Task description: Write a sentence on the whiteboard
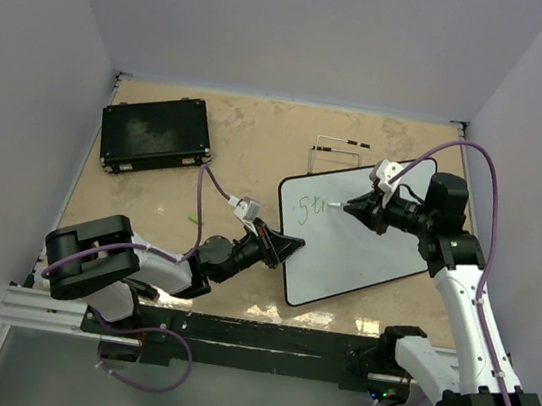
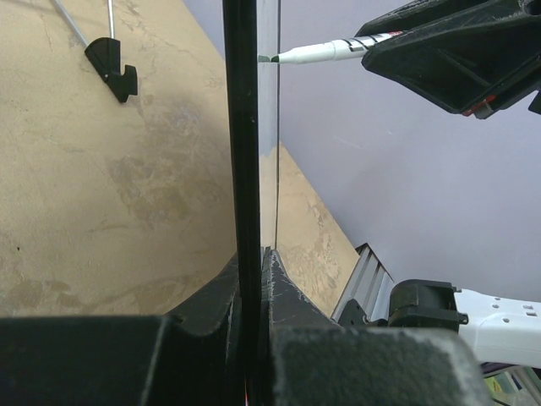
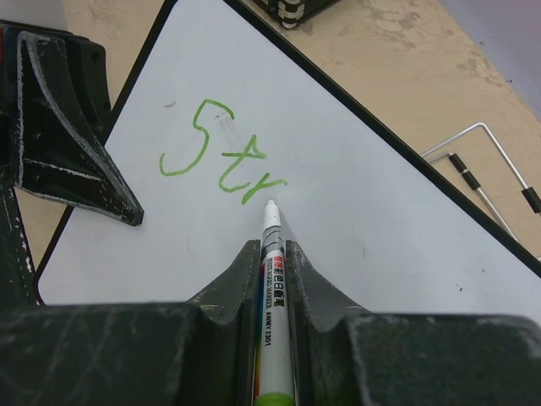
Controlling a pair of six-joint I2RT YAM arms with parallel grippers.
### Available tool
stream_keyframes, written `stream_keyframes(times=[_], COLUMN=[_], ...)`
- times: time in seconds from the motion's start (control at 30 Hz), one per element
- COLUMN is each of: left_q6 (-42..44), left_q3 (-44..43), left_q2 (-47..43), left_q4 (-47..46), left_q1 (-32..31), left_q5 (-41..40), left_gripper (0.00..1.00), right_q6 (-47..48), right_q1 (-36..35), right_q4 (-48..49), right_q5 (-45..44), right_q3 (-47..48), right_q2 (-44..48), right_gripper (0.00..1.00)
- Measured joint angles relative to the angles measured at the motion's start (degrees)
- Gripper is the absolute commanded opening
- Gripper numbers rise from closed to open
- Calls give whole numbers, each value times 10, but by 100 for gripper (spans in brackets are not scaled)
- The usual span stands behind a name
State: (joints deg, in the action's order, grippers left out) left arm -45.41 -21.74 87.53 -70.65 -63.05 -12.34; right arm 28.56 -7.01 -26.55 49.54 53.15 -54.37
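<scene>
Your right hand clenches the white marker pen, its tip just past the green handwritten letters. Bare glossy white whiteboard lies rightward, toward that hand. Your left hand clamps the board's edge.

Both arms extended; left end effector, right end effector clamped shut.

Marker at whiteboard's green letters

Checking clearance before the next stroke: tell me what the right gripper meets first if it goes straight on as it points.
The whiteboard. The right gripper grips a marker whose tip stands at the board just past the green Str, probably touching it.
</scene>
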Motion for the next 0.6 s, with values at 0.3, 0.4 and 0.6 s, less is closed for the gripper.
stream_keyframes(times=[0.3, 0.4, 0.6], left_q6=[0, 0, 0], left_q3=[0, 0, 0], left_q2=[0, 0, 0], left_q4=[0, 0, -1], left_q1=[0, 0, 0], left_q5=[0, 0, 0], left_gripper=[0, 0, 0], right_q6=[6, 7, 7], right_q1=[0, 0, 0], right_q4=[-1, -1, -1], right_q5=[11, 12, 11], right_q3=[0, 0, 0], right_q2=[0, 0, 0], right_gripper=[0, 0, 0])
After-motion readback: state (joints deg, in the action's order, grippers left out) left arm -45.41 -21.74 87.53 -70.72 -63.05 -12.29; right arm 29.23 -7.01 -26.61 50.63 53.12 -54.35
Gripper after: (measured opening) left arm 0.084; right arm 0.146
